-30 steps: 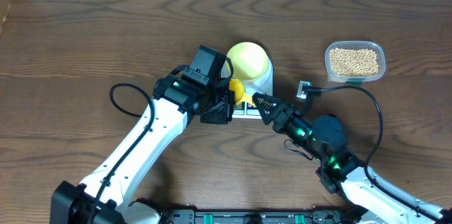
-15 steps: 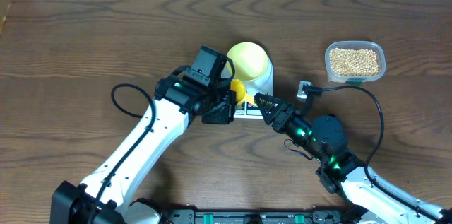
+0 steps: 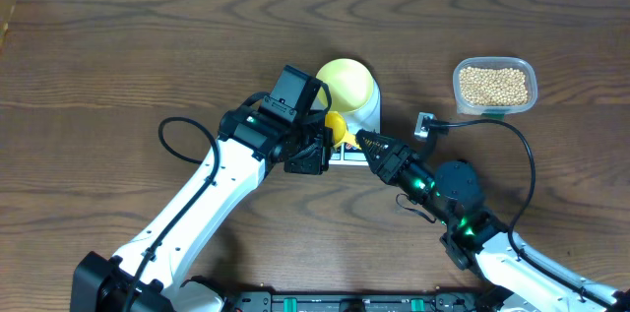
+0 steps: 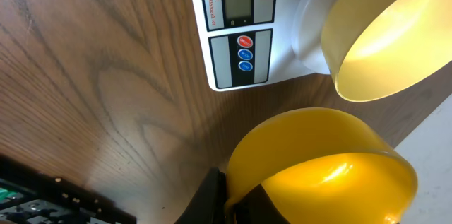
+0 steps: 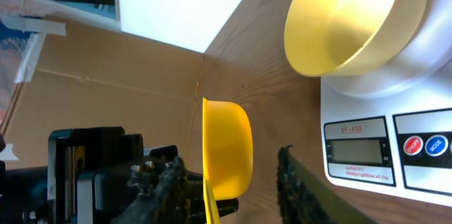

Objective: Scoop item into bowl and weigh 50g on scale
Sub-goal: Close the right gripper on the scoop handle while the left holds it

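Beside the scale (image 3: 362, 113), at its front left corner, a yellow scoop (image 3: 335, 127) is held by the left gripper (image 3: 321, 139). Its jaws are clamped on the edge of the cup. The cup of the scoop is seen to be empty in the left wrist view.

The right gripper (image 3: 361, 141) is set about the same scoop. In its wrist view one finger is seen on each side of the cup. The jaws are partly open and a gap shows between the scoop and one finger, so nothing is judged to be gripped by it yet.

The bowl (image 3: 346, 83) stands on the scale's platform and is empty. The beans (image 3: 492, 84) lie in a clear tub (image 3: 532, 95) toward the right of the table (image 3: 118, 56), well apart from the scale.

The beans are judged to be hard, smooth and loose. They would roll and scatter if pinched, so they are best carried in the scoop with its cup kept level.

The scoop looks like light, stiff, glossy plastic and may slip or twist between narrow fingers. It is best taken by the handle close to the cup, not by the curved wall.

The bowl is likely light and easily shifted, so it should not be knocked while it rests on the scale.
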Controlling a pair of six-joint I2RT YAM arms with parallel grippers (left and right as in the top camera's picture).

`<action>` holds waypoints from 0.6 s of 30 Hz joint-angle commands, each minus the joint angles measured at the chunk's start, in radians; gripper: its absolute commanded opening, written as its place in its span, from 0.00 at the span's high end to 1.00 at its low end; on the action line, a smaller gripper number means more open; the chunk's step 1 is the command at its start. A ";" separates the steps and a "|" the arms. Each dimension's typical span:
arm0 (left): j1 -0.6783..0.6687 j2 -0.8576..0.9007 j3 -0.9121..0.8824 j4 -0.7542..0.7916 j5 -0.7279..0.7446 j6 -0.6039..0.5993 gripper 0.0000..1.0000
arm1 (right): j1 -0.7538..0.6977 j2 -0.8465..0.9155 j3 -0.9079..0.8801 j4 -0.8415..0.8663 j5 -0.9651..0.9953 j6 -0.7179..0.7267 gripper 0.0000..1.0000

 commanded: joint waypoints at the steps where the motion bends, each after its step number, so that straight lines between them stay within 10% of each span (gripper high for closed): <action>1: -0.002 -0.013 0.002 0.000 -0.010 -0.011 0.92 | 0.006 0.005 0.024 -0.001 0.019 -0.007 0.67; 18: -0.002 -0.013 0.002 0.000 -0.037 -0.011 0.92 | 0.006 0.005 0.024 -0.001 0.023 -0.007 0.93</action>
